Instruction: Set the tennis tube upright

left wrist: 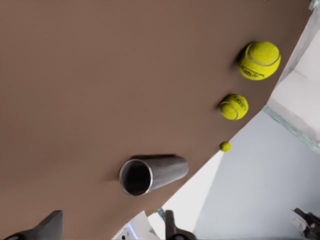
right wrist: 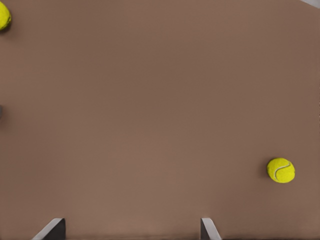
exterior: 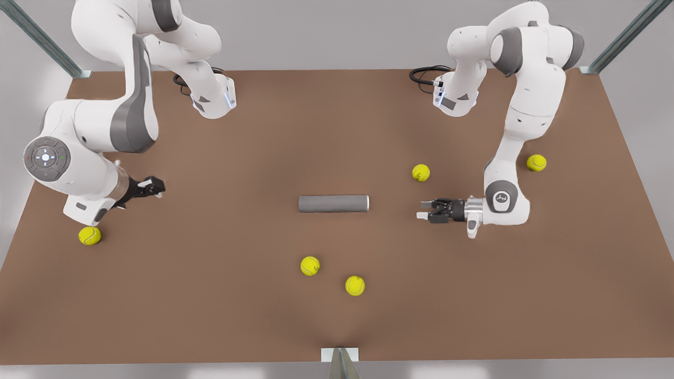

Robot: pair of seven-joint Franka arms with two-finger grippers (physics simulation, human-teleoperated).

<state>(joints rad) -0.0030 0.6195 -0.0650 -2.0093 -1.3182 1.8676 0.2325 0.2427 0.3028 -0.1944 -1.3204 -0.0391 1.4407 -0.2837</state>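
The tennis tube (exterior: pixel 333 203) is a dark grey cylinder lying on its side in the middle of the brown table (exterior: pixel 263 131). Its lighter rim points to the front view's right. My left gripper (exterior: pixel 423 209) hovers a short way beyond that rim end, level with the tube and pointing at it, fingers open and empty. In the left wrist view the tube's open mouth (left wrist: pixel 155 174) faces me ahead of the left gripper (left wrist: pixel 111 220). My right gripper (exterior: pixel 157 188) waits far off at the front view's left, open and empty. The right gripper (right wrist: pixel 132 222) looks onto table with two tennis balls on it.
Several yellow tennis balls lie loose: one (exterior: pixel 420 172) behind the left gripper's fingers, one (exterior: pixel 536 162) past that arm, two (exterior: pixel 309 266) (exterior: pixel 355 285) in front of the tube, one (exterior: pixel 90 235) under the right arm. A ball (right wrist: pixel 280 170) shows near the right gripper.
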